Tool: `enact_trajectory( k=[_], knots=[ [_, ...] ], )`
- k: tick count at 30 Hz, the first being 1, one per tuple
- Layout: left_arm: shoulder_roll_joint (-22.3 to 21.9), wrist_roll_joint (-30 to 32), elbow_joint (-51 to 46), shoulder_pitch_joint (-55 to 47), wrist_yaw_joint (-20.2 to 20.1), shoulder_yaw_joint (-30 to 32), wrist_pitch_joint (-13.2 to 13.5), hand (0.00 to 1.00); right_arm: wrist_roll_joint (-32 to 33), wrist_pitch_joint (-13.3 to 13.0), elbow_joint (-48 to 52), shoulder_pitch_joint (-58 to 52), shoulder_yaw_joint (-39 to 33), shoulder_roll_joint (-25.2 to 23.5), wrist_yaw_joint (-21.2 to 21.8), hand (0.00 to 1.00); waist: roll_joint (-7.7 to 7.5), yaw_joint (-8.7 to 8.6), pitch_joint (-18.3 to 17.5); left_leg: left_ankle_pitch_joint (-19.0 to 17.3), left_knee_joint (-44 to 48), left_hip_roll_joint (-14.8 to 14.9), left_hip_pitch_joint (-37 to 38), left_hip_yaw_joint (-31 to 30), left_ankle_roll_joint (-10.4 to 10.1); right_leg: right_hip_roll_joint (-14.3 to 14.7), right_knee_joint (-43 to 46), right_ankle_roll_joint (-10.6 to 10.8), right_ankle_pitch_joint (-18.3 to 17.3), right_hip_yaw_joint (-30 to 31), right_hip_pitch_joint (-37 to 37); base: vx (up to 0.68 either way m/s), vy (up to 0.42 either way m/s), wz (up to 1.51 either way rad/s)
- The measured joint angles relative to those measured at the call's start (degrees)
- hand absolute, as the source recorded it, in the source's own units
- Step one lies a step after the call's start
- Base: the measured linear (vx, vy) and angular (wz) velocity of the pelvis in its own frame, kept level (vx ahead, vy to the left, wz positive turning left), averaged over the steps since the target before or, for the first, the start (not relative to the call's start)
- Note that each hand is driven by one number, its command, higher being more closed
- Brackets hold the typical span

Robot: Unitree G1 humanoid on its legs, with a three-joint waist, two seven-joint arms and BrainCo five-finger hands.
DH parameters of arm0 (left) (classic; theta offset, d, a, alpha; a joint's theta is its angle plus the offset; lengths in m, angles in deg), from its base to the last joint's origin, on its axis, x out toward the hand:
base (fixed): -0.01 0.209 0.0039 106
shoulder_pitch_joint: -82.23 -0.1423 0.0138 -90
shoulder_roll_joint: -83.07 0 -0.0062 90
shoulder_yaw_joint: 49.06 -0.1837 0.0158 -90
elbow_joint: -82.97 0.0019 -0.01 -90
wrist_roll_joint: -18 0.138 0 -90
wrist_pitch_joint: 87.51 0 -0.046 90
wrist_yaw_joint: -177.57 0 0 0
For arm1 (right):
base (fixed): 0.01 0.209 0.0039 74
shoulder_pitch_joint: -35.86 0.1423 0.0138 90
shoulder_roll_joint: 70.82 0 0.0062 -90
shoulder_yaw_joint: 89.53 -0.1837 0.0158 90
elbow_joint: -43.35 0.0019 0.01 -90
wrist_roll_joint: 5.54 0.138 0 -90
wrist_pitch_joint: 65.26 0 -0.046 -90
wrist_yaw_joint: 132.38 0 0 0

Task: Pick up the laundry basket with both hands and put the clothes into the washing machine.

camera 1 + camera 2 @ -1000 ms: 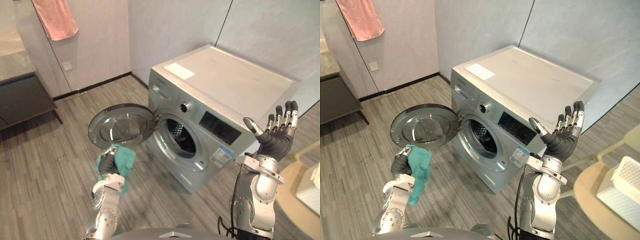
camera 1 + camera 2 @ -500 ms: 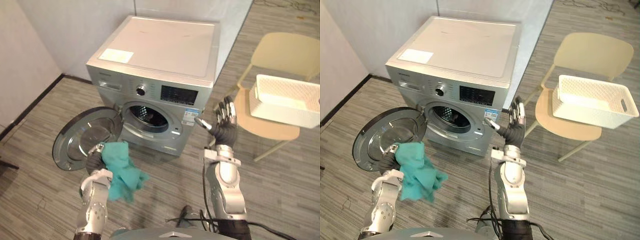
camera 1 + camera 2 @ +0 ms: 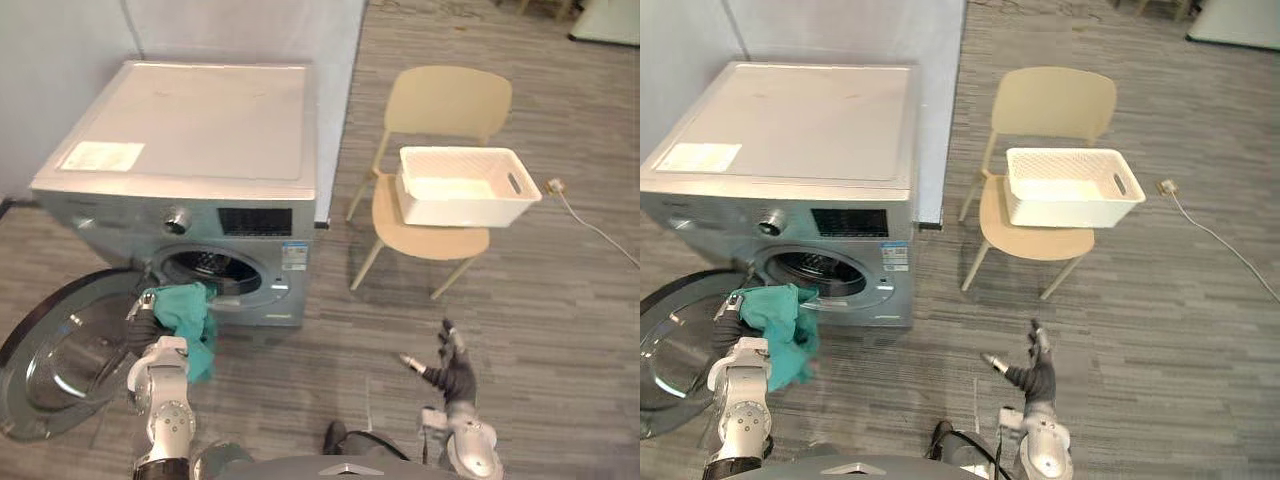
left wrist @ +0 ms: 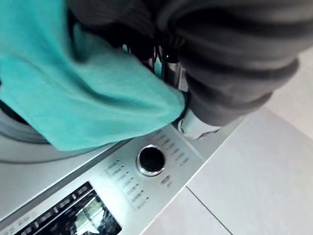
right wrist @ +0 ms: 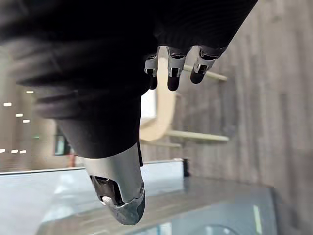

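Observation:
My left hand (image 3: pixel 141 334) is shut on a teal cloth (image 3: pixel 184 310), held just in front of the drum opening (image 3: pixel 207 272) of the silver washing machine (image 3: pixel 190 130). Its round door (image 3: pixel 58 362) hangs open at the lower left. In the left wrist view the teal cloth (image 4: pixel 73 98) bunches under the hand's dark cover, above the machine's control knob (image 4: pixel 150 160). The white laundry basket (image 3: pixel 460 186) sits on a beige chair (image 3: pixel 445 105) to the right of the machine. My right hand (image 3: pixel 452 372) is open, low over the floor, holding nothing.
Grey plank floor (image 3: pixel 560 300) stretches between the machine, the chair and me. A white cable with a plug (image 3: pixel 556 187) lies on the floor right of the chair. A grey wall panel (image 3: pixel 250 30) stands behind the machine.
The camera has swung right, bringing the chair and basket to the middle. My left hand has carried the cloth closer to the drum opening. My right hand has dropped from chest height to low.

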Motion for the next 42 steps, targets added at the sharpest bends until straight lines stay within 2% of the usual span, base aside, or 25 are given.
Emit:
enact_trajectory(
  k=[2, 3, 4, 5, 6, 7, 8, 10, 13, 15, 18, 21, 26, 29, 33, 37, 40, 42],
  knots=[
    [0.04, -0.3, 0.04, 0.63, 0.57, -0.45, 0.98, 1.0, 4.72, 0.25, -4.44, 0.62, 2.43, 0.0, 0.57, 0.0, -1.3, -0.02, 1.66, -0.89, -5.86, -0.95, -1.58, -2.13, -1.84, -1.67, 4.34, 1.02, -1.87, 1.19, -0.22, 0.16, 0.021, -0.39],
    [-0.02, -0.83, 0.27, 0.77, 1.3, -1.2, 2.06, 1.0, 8.3, 0.06, -7.29, 1.62, 3.72, 0.06, 0.57, 0.0, -2.34, 0.21, 2.16, -0.94, -11.23, -2.72, -2.18, -4.17, -3.13, -3.43, 9.09, 2.25, -3.67, 2.57, -2.54, 0.13, 0.164, -0.7],
    [-0.15, -1.58, 0.74, 1.11, 1.76, -1.95, 3.03, 1.0, 12.32, -0.77, -9.87, 3.33, 4.56, 0.5, 0.71, 0.0, -2.08, 0.48, 2.77, 0.44, -16.81, -3.64, -2.58, -4.6, -3.96, -4.36, 13.89, 3.64, -5.41, 4.73, -5.4, 0.08, 0.145, -0.82],
    [-0.27, -2.2, 1.11, 1.57, 1.77, -2.26, 3.53, 1.0, 14.4, -1.1, -10.74, 4.37, 4.9, 0.92, 1.16, 0.0, -1.44, 0.38, 3.35, 2.06, -18.62, -3.69, -2.85, -4.39, -3.41, -4.56, 16.42, 4.65, -6.26, 5.88, -6.94, 0.13, 0.336, -0.91],
    [-0.27, -3.47, 2.01, 3.42, 1.93, -3.24, 4.43, 1.0, 17.66, -2.03, -11.58, 6.16, 5.54, 1.47, 1.54, 0.0, -0.07, 0.09, 5.09, 5.76, -18.44, -3.77, -4.09, -4.48, -5.58, -5.27, 22.33, 6.49, -8.37, 7.68, -10.42, 0.08, 0.285, -0.74],
    [-0.08, -4.58, 3.08, 5.67, 2.19, -3.5, 4.92, 1.0, 19.26, -2.23, -12.98, 7.98, 6.82, 1.4, 1.56, 0.0, -1.07, -0.04, 6.47, 4.72, -14.71, -4.58, -5.19, -3.52, -7.47, -7.42, 26.79, 8.05, -9.9, 9.4, -13.23, 0.07, 0.391, -0.67],
    [-0.01, -5.83, 4.0, 9.03, 2.71, -3.5, 5.81, 1.0, 19.97, -2.5, -13.21, 9.44, 8.65, 1.08, 1.58, 0.0, -1.63, -0.62, 7.97, 2.33, -11.06, -5.47, -7.27, -2.24, -6.14, -9.37, 29.86, 9.06, -10.57, 10.94, -16.36, -0.02, 0.31, -0.48],
    [-0.32, -7.65, 4.2, 13.5, 2.94, -3.27, 7.93, 1.0, 21.39, -3.07, -13.22, 12.95, 12.41, 0.53, 1.7, 0.0, -1.95, -0.56, 10.68, -0.36, -6.73, -5.6, -9.92, 0.72, -4.54, -10.63, 32.39, 10.06, -10.79, 14.21, -20.82, -0.07, 0.31, -0.46],
    [-1.26, -9.2, 4.15, 17.59, 4.28, -1.6, 10.03, 1.0, 21.22, -3.44, -12.48, 16.4, 16.19, -0.13, 1.65, 0.0, -1.99, -0.3, 12.77, -3.16, -3.01, -5.07, -12.91, 2.87, -3.65, -11.4, 35.0, 11.16, -11.1, 16.49, -25.57, -0.08, 0.169, -0.32],
    [-1.85, -9.61, 2.61, 19.67, 5.55, 0.9, 11.65, 1.0, 21.12, -4.32, -10.83, 17.47, 18.04, -0.62, 1.12, 0.0, -2.15, 0.27, 14.56, -4.85, 0.73, -3.18, -16.15, 3.51, -3.43, -11.1, 37.73, 11.35, -11.21, 17.12, -29.45, -0.07, 0.089, -0.26],
    [-2.53, -10.28, 1.09, 22.28, 6.56, 3.45, 13.33, 1.0, 18.98, -4.75, -7.98, 17.41, 18.92, -0.21, 0.08, 0.0, -2.33, 0.93, 14.75, -5.95, 4.49, -1.38, -22.56, 3.52, -3.21, -10.64, 40.99, 11.59, -11.39, 17.65, -36.32, -0.08, 0.009, -0.13],
    [-3.4, -11.63, 1.25, 26.07, 7.02, 5.41, 13.6, 1.0, 18.98, -4.88, -7.86, 18.89, 19.71, 0.77, 0.0, 0.0, -2.6, 1.66, 15.07, -6.17, 7.45, -0.47, -28.2, 2.75, -2.89, -10.68, 43.97, 11.74, -11.49, 18.09, -41.87, -0.05, -0.013, 0.02],
    [-3.43, -12.41, 2.53, 35.54, 8.98, 7.36, 14.83, 1.0, 19.06, -5.48, -5.57, 19.48, 19.88, 0.95, 0.03, 0.0, -3.3, 1.81, 15.52, -6.54, 12.0, -0.09, -37.21, -0.59, -2.35, -11.47, 49.08, 11.53, -12.62, 16.89, -48.89, -0.06, -0.022, 0.19],
    [-1.25, -12.38, 2.46, 40.69, 10.92, 7.48, 15.63, 1.0, 19.09, -5.87, -4.22, 19.6, 19.67, 0.96, -0.01, 0.0, -4.19, 2.13, 16.38, -6.69, 15.72, 0.58, -44.03, -3.03, -2.06, -11.59, 52.85, 11.44, -12.98, 16.52, -54.49, -0.1, -0.048, 0.12],
    [0.54, -12.38, 2.67, 44.64, 11.64, 7.39, 16.88, 1.0, 19.55, -6.04, -3.81, 19.64, 19.12, 1.05, -0.04, 0.0, -4.41, 2.15, 16.68, -6.37, 17.93, 0.5, -50.7, -5.03, -1.51, -12.17, 55.11, 11.38, -13.01, 15.62, -59.6, -0.1, -0.045, 0.13],
    [1.95, -12.41, 4.67, 48.96, 11.61, 7.15, 17.18, 1.0, 22.58, -6.71, -3.69, 19.81, 17.98, 0.68, -0.04, 0.0, -4.87, 2.51, 16.92, -5.42, 18.14, 0.33, -54.56, -5.81, -0.95, -12.5, 55.5, 10.96, -12.73, 15.15, -62.58, -0.07, -0.074, 0.1],
    [2.92, -13.62, 5.99, 51.63, 11.62, 7.13, 17.76, 1.0, 25.13, -7.78, -3.64, 19.84, 16.68, 0.64, -0.2, 0.0, -5.11, 2.05, 17.04, -5.04, 18.42, 0.36, -56.67, -6.88, -0.93, -12.44, 55.47, 10.78, -12.59, 14.16, -63.61, -0.03, -0.059, 0.03],
    [4.5, -15.1, 10.73, 55.66, 11.61, 7.38, 18.31, 1.0, 26.06, -8.49, -3.64, 19.87, 15.56, 0.64, -0.19, 0.0, -5.49, 1.84, 17.24, -4.77, 18.47, 0.43, -57.93, -7.6, -0.91, -12.36, 55.39, 10.73, -12.56, 13.53, -64.1, -0.01, -0.063, 0.03]
  ],
)
